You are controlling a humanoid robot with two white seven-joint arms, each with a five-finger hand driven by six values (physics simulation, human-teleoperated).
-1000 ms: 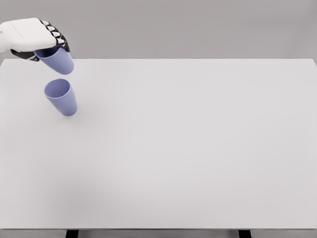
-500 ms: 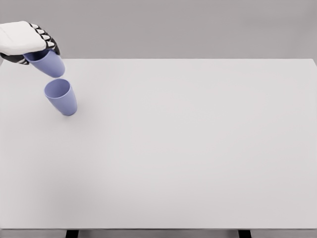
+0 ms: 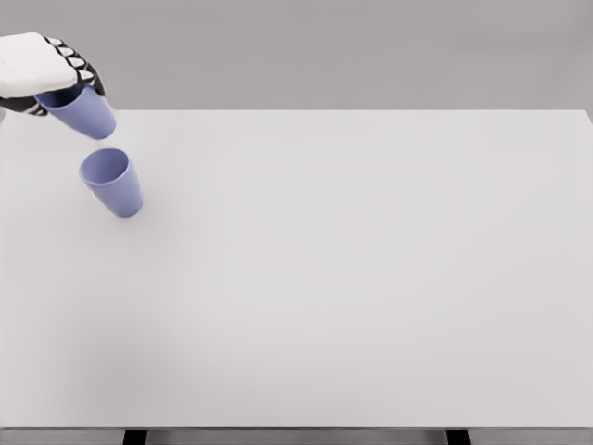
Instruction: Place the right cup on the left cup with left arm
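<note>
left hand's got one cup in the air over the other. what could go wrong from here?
1. The held cup is tilted and sits up-left of the standing cup, so lowering it now could catch the rim and tip the lower cup rather than nest.
2. Both cups are near the table left edge; a knocked cup might roll off.
3. The left hand grips only the top of its cup, so it may pivot on contact.

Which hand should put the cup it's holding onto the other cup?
Left. The left hand already grips the held cup, just above the standing cup. No right hand is visible.
</note>
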